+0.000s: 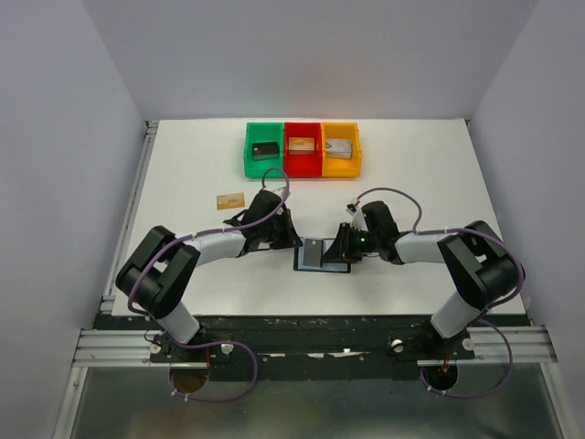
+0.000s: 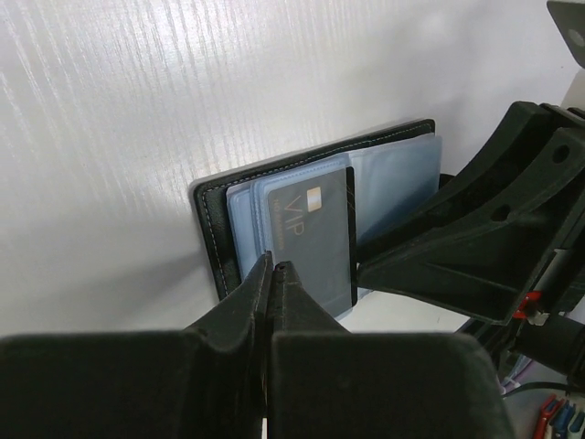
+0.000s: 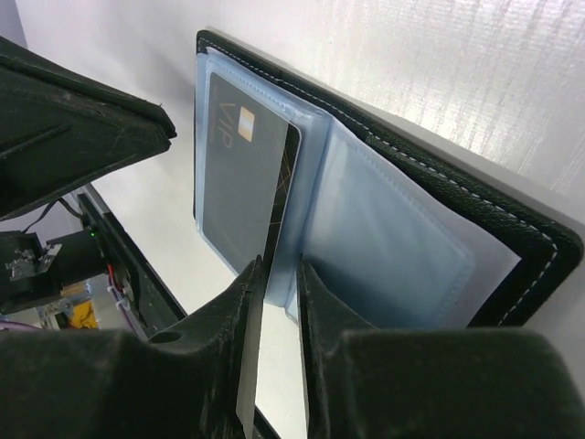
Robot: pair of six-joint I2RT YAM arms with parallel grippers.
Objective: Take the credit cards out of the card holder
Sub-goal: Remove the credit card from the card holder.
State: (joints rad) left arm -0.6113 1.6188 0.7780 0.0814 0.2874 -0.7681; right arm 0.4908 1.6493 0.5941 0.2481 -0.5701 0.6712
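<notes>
The black card holder (image 1: pixel 322 256) lies open on the table between my grippers, its bluish inner pockets showing. A black card (image 2: pixel 311 238) marked VIP sticks partway out of a raised pocket leaf. My left gripper (image 2: pixel 273 265) is shut, its tips pressed together at that card's near left edge. My right gripper (image 3: pixel 281 270) stands on the other side, its jaws narrowly apart and closed on the blue pocket leaf's edge beside the black card (image 3: pixel 242 183). A tan-gold card (image 1: pixel 229 200) lies flat on the table to the left. In the top view the left gripper (image 1: pixel 294 241) and right gripper (image 1: pixel 342 251) flank the holder.
Green (image 1: pixel 263 170), red (image 1: pixel 303 170) and orange (image 1: pixel 340 170) bins stand in a row at the back of the table, each with a blocky item inside. Grey walls close in the white table on three sides.
</notes>
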